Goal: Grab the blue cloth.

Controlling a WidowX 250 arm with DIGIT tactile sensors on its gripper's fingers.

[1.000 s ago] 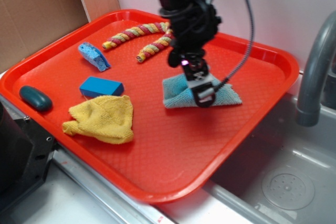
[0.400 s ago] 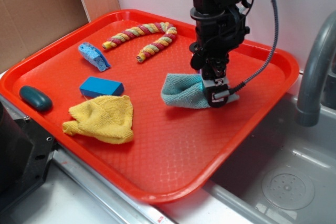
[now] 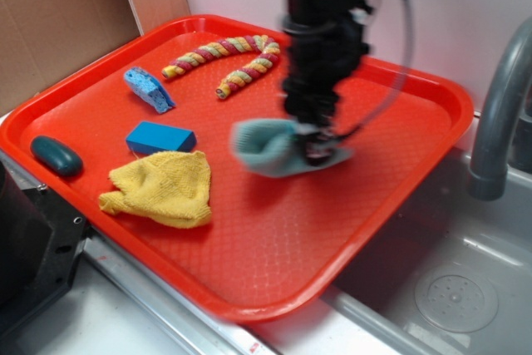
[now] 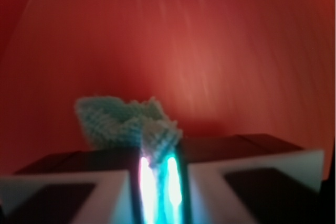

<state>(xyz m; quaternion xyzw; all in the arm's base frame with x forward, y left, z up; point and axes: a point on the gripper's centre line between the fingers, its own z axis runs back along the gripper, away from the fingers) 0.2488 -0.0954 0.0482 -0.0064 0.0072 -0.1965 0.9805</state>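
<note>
The arm is black and blocky, motion-blurred, with a thin dark cable looping beside it, ending in a claw point(image 3: 320, 149) whose black fingers point(image 4: 79, 182) carry pale pads glowing cyan at the seam.

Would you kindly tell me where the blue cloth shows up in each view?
Exterior: blue cloth at centre, bunched under the blurred gripper.
Wrist: lower left of centre, pinched between the nearly closed jaws.
Shared landmark: the red tray, which fills the wrist view's background.
</note>
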